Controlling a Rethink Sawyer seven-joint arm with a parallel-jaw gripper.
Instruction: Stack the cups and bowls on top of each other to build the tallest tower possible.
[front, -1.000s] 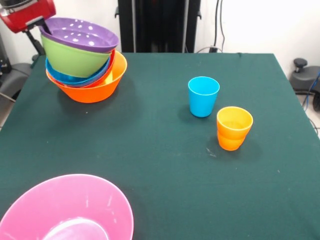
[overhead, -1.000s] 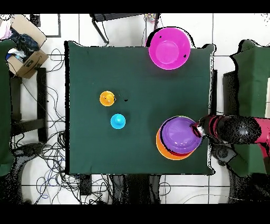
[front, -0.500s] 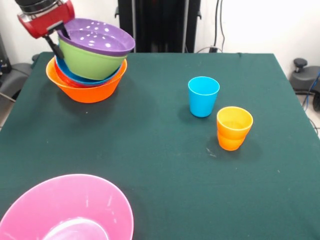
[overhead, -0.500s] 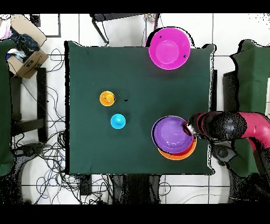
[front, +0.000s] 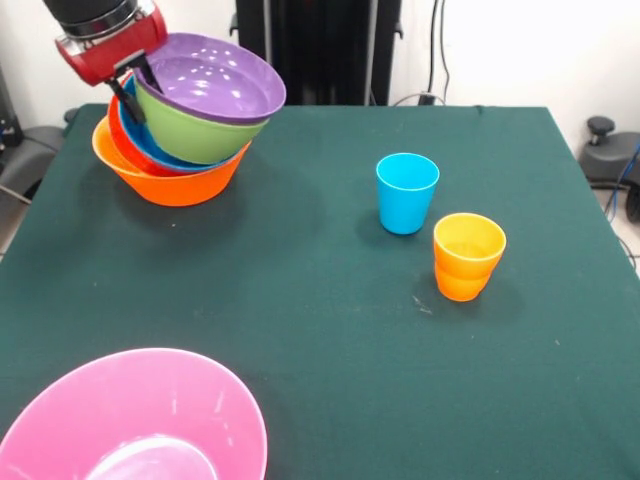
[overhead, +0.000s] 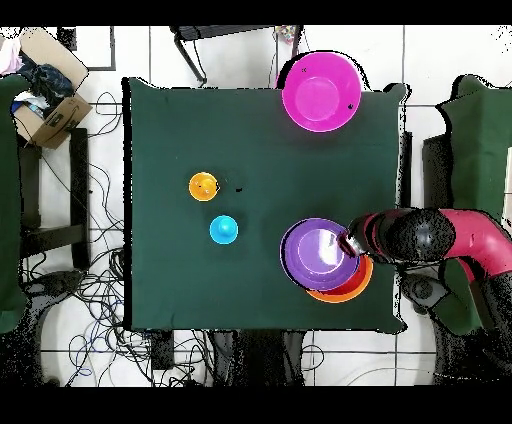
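A: Where's the purple bowl (front: 213, 76)?

B: Tilted atop the tower (front: 172, 160); gripper (front: 137, 88) fingers pinch its rim. Looks light, stiff, slick plastic, so the rim's probably the best hold.

Look at the arm (overhead: 440, 238) in the overhead view: its outer link has a red shell, and the segment nearer the wrist is black and rounded. In the front view, beside the purple bowl (front: 215, 78), you see a black cylindrical wrist section above a glossy red housing. Below that housing, the gripper (front: 131, 88) shows thin black fingers (front: 126, 100) and a small pale grey plate.
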